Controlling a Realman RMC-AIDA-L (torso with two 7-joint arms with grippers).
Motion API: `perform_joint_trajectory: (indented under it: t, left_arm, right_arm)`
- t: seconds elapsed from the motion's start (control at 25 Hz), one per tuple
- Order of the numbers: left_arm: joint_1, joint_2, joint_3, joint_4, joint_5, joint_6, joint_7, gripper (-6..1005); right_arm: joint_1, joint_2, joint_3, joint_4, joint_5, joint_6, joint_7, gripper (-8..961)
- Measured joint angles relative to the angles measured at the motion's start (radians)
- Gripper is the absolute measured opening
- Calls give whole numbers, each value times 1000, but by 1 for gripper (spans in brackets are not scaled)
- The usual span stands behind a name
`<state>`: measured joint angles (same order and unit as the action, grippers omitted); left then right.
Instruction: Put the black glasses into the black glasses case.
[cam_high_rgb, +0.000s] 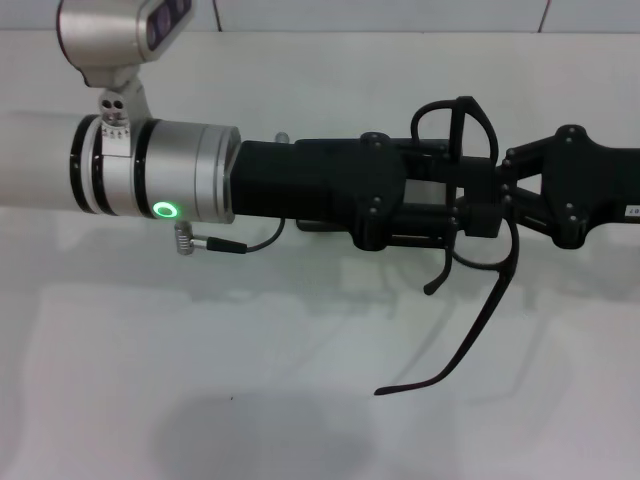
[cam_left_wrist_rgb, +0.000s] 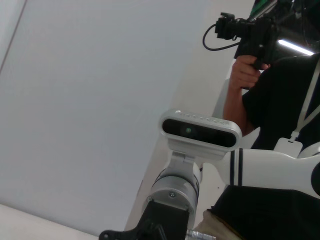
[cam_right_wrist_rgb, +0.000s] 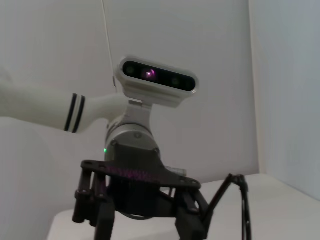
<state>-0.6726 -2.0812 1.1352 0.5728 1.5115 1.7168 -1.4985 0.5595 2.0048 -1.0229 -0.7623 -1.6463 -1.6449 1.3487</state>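
Observation:
The black glasses (cam_high_rgb: 470, 150) hang in the air at mid-table, lens frame up, with one long temple arm (cam_high_rgb: 470, 335) drooping toward the tabletop. My left gripper (cam_high_rgb: 470, 195) reaches in level from the left and is part open at the glasses near the frame. My right gripper (cam_high_rgb: 515, 185) comes in from the right, its tip right against the glasses and the left fingertips. In the right wrist view the left gripper's body (cam_right_wrist_rgb: 140, 195) faces the camera, with the glasses (cam_right_wrist_rgb: 242, 200) beside it. The black glasses case lies on the table, partly hidden under my left gripper.
A white tabletop (cam_high_rgb: 250, 380) lies under both arms. A thin cable and plug (cam_high_rgb: 215, 243) hang below the left wrist. In the left wrist view a person in black holding a camera (cam_left_wrist_rgb: 260, 55) stands behind my right arm (cam_left_wrist_rgb: 280, 170).

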Motion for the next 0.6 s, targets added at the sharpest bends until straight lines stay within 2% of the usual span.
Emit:
perform_joint_trajectory:
  t: [0.36, 0.6]
  left_arm:
    - [-3, -4, 1, 2, -17, 61, 0, 603]
    - [-3, -5, 1, -4, -26, 82, -7, 603]
  right_arm:
    - [14, -10, 10, 84, 7, -6, -3, 91]
    - [13, -2, 11, 101, 12, -1, -44, 89]
